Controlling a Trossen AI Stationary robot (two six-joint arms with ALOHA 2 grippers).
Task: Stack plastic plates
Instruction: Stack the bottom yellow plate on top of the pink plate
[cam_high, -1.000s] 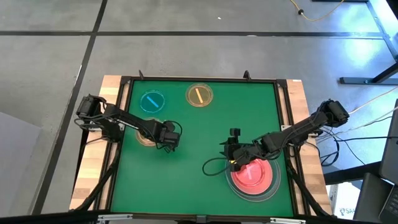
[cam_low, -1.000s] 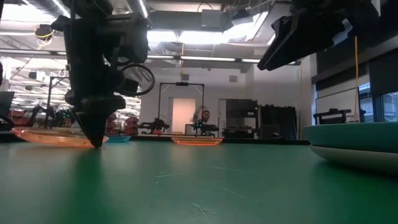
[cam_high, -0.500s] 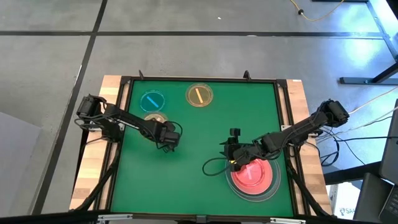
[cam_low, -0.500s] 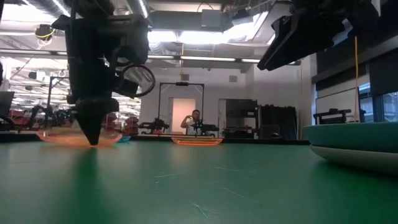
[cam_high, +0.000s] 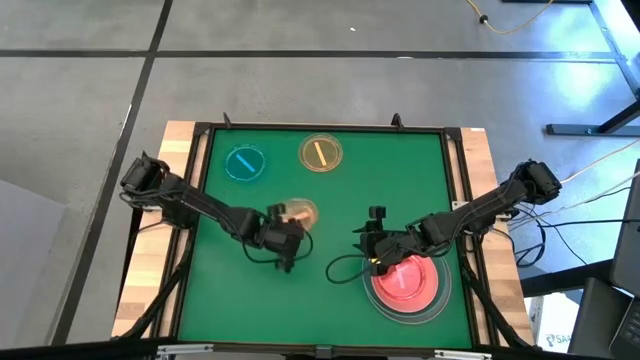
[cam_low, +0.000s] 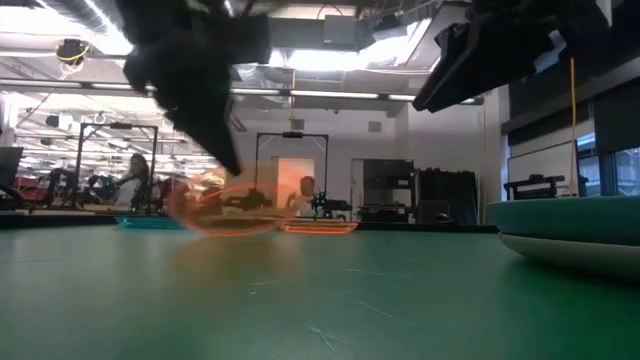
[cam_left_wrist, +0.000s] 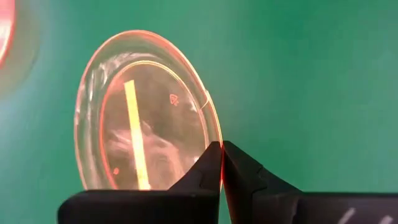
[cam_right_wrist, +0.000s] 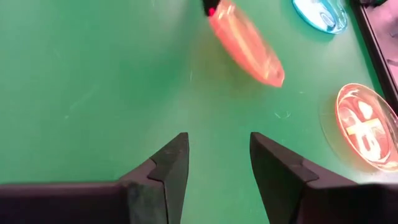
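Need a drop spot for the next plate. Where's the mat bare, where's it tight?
Bare: the near-left mat, and the far-right corner beyond the yellow plate. Tight: mid-table, where the left gripper carries a pink plate, and near-right, where the right gripper hangs by the stack.

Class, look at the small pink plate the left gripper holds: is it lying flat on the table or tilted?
Tilted. The small pink plate slants, its lower edge near the table, pinched at its rim by the left gripper.

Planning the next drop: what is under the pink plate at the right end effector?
The round pink plastic plate lies inside a larger translucent plate whose rim rings it. The low view shows a teal plate over a paler one. Anything deeper is covered.
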